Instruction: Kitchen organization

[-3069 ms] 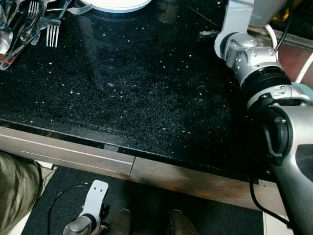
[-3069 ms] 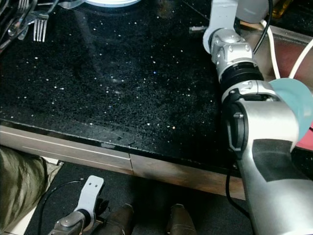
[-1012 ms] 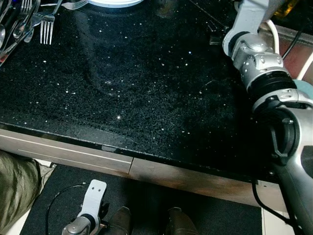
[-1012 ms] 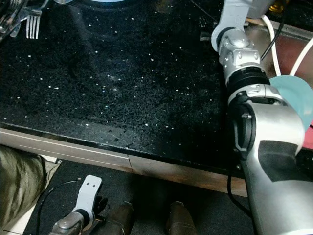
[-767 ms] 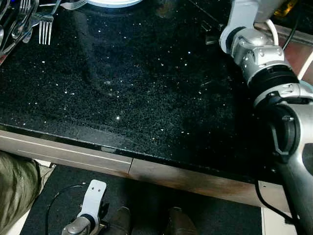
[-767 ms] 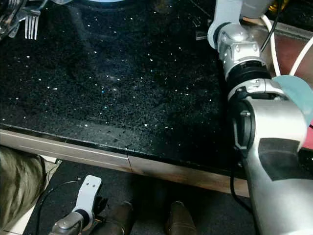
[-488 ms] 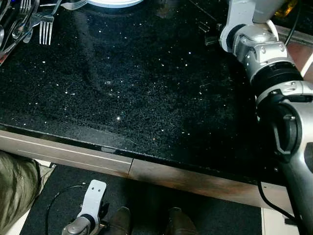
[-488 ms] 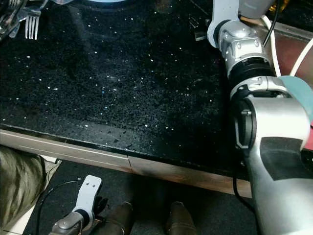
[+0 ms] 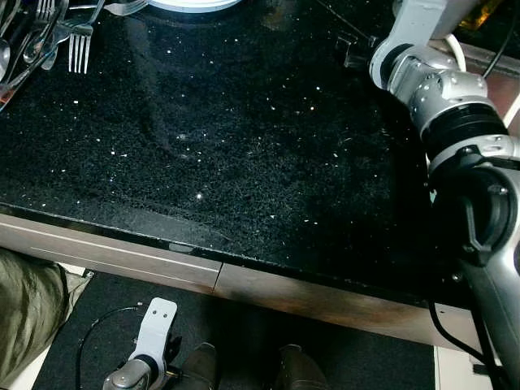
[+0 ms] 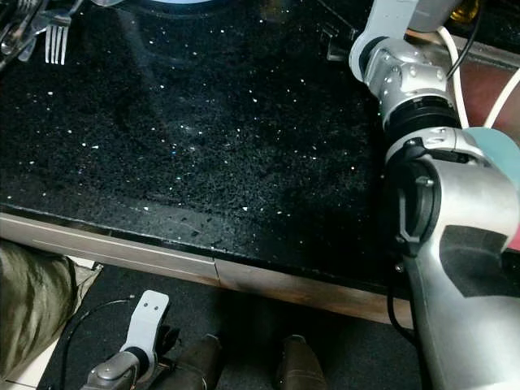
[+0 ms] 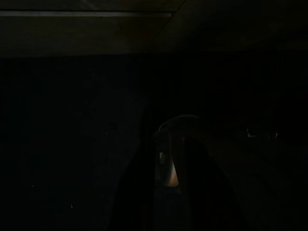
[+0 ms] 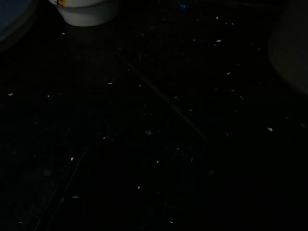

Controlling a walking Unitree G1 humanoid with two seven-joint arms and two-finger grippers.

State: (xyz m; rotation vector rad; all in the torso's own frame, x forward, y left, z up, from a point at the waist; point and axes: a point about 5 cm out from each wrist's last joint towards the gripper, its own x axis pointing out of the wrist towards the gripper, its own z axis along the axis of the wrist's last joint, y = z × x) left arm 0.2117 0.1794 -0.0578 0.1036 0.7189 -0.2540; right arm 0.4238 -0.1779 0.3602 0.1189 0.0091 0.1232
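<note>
In the left eye view, a black speckled surface (image 9: 244, 146) is seen from above, its near half bare. Forks and other cutlery (image 9: 49, 36) lie heaped at its far left corner, with the rim of a white plate (image 9: 195, 5) just beside them at the far edge. The right arm (image 9: 443, 106) is stretched over the far right of the surface; a dark part of the right claw (image 9: 355, 50) shows beyond the wrist, and whether it is apart or together cannot be told. The left claw (image 9: 154, 325) hangs idle below the surface edge, its state likewise not readable. A person's olive-clad leg (image 9: 28, 317) stands at the left.

The right eye view gives the same layout.

The left wrist view is nearly black.

In the right wrist view, the base of a white cup (image 12: 86, 12) rests on the dark surface ahead.

Nothing is held, so organization is judged barely begun; cutlery, plate and cup remain unsorted.
</note>
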